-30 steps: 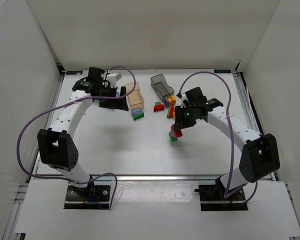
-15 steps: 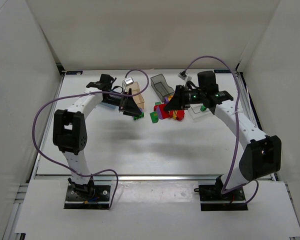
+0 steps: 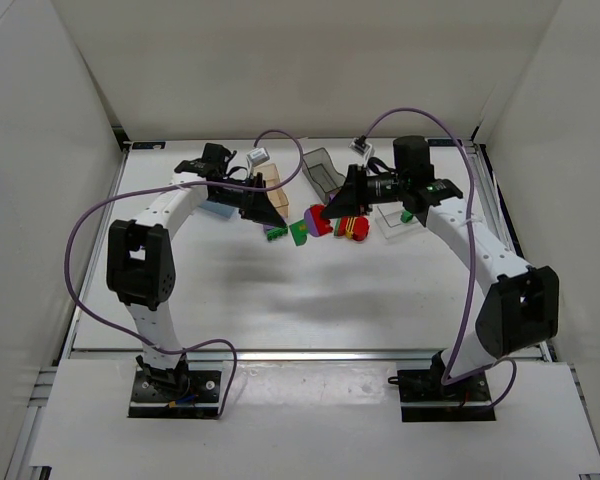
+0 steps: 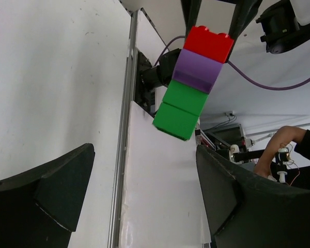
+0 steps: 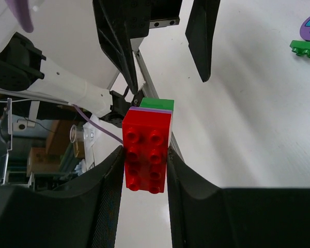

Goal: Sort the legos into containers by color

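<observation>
My right gripper (image 3: 327, 212) is shut on a stack of legos (image 3: 299, 235), red, purple and green, and holds it in the air pointing left. In the right wrist view the red brick (image 5: 147, 150) sits pinched between my fingers (image 5: 106, 206). My left gripper (image 3: 277, 214) is open and faces the stack from the left, a short gap away. In the left wrist view the stack (image 4: 192, 82) hangs above and between my open fingers (image 4: 46, 196). A green and purple lego (image 3: 277, 232) lies on the table below the left gripper. It also shows in the right wrist view (image 5: 306, 47).
Red legos (image 3: 353, 229) lie under the right gripper. The dark grey bin (image 3: 322, 168) stands at the back middle, the tan bin (image 3: 271, 187) is partly hidden by the left gripper, the light blue bin (image 3: 216, 207) lies under the left arm, and the clear bin (image 3: 402, 222) under the right arm.
Both arms have swung in to face each other at the back middle. The right gripper lifted the stack and moved it left toward the open left gripper.
</observation>
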Motion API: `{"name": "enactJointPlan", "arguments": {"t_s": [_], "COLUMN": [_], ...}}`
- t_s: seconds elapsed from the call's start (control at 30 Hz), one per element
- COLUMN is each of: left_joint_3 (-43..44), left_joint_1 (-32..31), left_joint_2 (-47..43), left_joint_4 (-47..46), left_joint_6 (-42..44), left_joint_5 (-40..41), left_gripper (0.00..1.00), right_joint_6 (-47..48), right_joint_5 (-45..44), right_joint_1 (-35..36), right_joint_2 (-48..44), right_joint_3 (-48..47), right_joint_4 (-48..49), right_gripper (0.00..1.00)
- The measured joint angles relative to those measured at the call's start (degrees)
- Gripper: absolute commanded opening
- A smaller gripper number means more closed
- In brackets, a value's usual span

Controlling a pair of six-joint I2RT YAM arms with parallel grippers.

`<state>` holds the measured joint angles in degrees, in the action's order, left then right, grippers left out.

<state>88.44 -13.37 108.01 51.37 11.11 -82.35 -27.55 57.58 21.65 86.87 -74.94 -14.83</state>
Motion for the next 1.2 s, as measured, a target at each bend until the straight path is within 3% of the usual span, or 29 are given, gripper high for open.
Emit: {"name": "enactJointPlan", "arguments": {"t_s": [0.2,0.43,0.67,0.87,1.1,1.2], "left_joint_3": [0.55,0.57,0.55,0.55,0.55,0.42], "left_joint_1": [-1.14,-2.29,-3.41,-4.33,-4.66,-4.66], "left_joint_2": [0.00,0.00,0.00,0.00,-0.17,-0.28], "left_joint_4": [0.00,0.00,0.00,0.02,0.09,-0.02], "left_joint_6": [0.02,0.17,0.57,1.03,1.33,1.36], "left_joint_5": [-0.63,-0.83,-0.83,-0.85,-1.92,-1.99], "left_gripper": [0.90,0.80,0.79,0.64,0.29,0.24], "right_joint_6": [-0.55,-0.59,-1.01,-1.97,-1.95,-1.92], "right_joint_5": [0.24,0.24,0.44,0.68,0.81,0.96], "right_joint_1": [0.68,0.98,0.98,0.98,0.92,0.42], "right_joint_2": [1.90,3.52,3.93,4.39,4.50,4.50], "right_joint_3": [-0.11,-0.79,-2.64,-2.64,-2.64,-2.62], "right_joint_4": [0.11,0.24,1.42,2.01,3.26,3.23], "right_gripper": [0.00,0.00,0.00,0.00,0.00,0.00]}}
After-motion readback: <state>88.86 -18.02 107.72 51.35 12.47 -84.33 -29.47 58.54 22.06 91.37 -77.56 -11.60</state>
